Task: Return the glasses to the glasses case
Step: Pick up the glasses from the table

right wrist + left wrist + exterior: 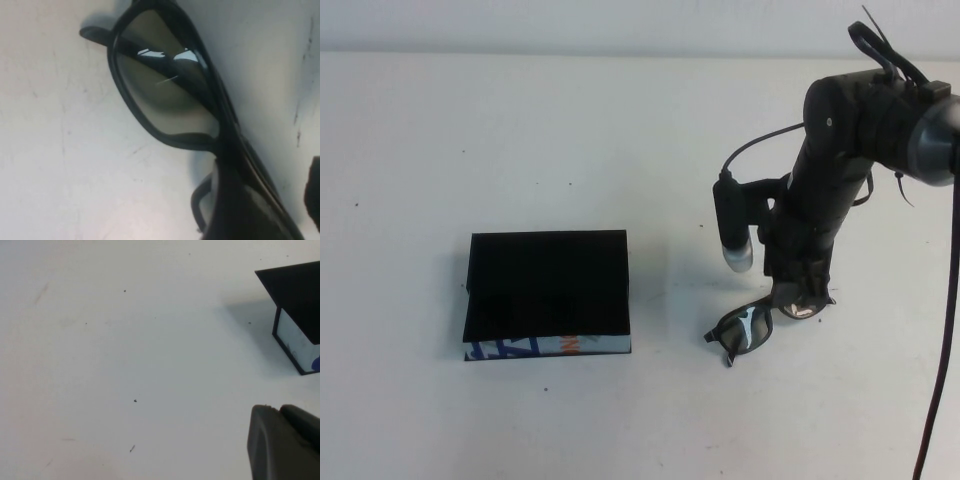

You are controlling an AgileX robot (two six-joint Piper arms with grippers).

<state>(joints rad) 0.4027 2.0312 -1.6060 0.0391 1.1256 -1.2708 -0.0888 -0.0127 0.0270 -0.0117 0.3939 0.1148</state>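
Note:
The glasses [752, 328], dark-framed with greyish lenses, lie on the white table right of centre. My right gripper [802, 300] reaches down over their right half. In the right wrist view the glasses [165, 100] fill the picture. The right gripper [280, 205] is open, with the frame running between its fingers and a strip of table showing beside the far finger [314, 195]. The glasses case [548, 290] is a flat black box with a white printed front strip, lying left of the glasses. The left gripper [280, 408] shows only in its wrist view, shut, near a corner of the case [297, 285].
The right arm's black body and its grey-tipped wrist camera [732, 225] hang above the glasses. A black cable [945, 330] runs down the right edge of the high view. The white table [520, 130] stretches bare behind and in front of the case.

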